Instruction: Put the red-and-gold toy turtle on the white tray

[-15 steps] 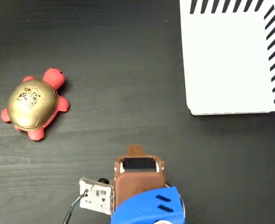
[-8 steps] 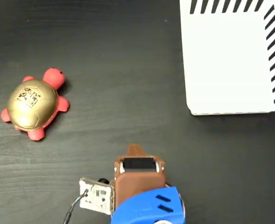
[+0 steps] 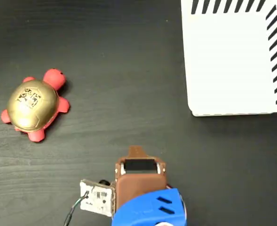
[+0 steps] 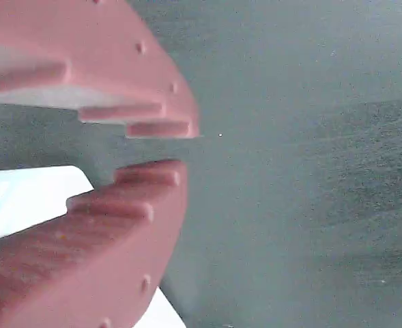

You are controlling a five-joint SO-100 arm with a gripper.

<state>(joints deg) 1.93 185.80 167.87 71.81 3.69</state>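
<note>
In the fixed view the red-and-gold toy turtle (image 3: pixel 32 104) lies on the dark table at the left, its coral head pointing up and to the right and its gold shell facing up. The white tray (image 3: pixel 232 61) fills the top right corner, black stripes along its top and right edges. My gripper (image 3: pixel 137 151) sits at the bottom centre, far from both. The wrist view shows my gripper (image 4: pixel 161 152) with its pink toothed fingers (image 4: pixel 119 102) almost together and nothing between them. A corner of the white tray (image 4: pixel 30 198) shows behind them.
The blue arm body (image 3: pixel 150 209) and a small circuit board with a cable (image 3: pixel 97 197) sit at the bottom edge of the fixed view. Bare dark wood-grain table (image 3: pixel 124 70) stretches between turtle and tray.
</note>
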